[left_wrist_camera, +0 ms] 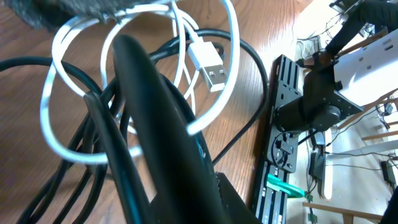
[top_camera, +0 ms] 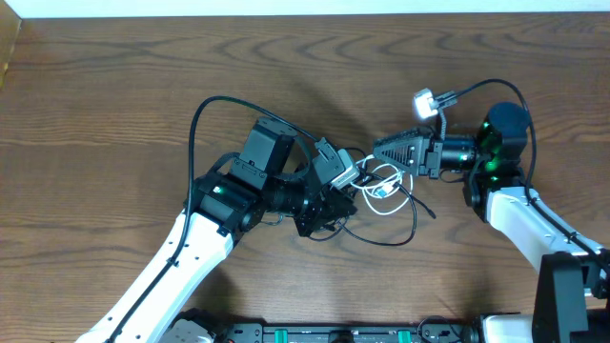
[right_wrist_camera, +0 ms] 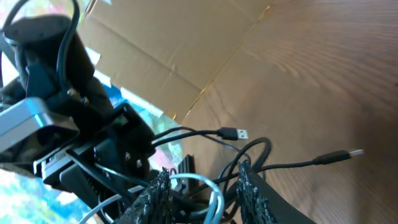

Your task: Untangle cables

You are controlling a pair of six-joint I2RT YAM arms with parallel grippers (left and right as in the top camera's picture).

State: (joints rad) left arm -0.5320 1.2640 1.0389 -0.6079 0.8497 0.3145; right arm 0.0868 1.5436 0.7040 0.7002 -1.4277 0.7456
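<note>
Overhead: the white cable [top_camera: 383, 183] is hanging coiled above the desk [top_camera: 114, 105], and the black cables [top_camera: 405, 229] are looping around and under it. The left gripper [top_camera: 334, 202] is holding up the tangle just left of the white cable. The right gripper [top_camera: 379, 151] is hovering just beyond it, on the far side.

Left wrist: the left gripper is sitting clenched, one dark finger [left_wrist_camera: 155, 118] crossing over the white cable's loops. Which strand is pinched cannot be told. The white cable's USB plug [left_wrist_camera: 208, 62] is hanging free beside that finger, with black cables running beneath.

Right wrist: the right gripper [right_wrist_camera: 202, 180] is standing released, its fingers apart on either side of a white cable loop without squeezing it. Beyond the white cable, a black plug [right_wrist_camera: 233, 132] and a second plug [right_wrist_camera: 348, 154] are showing above the desk. A cardboard sheet [right_wrist_camera: 155, 50] is lying farther off.
</note>
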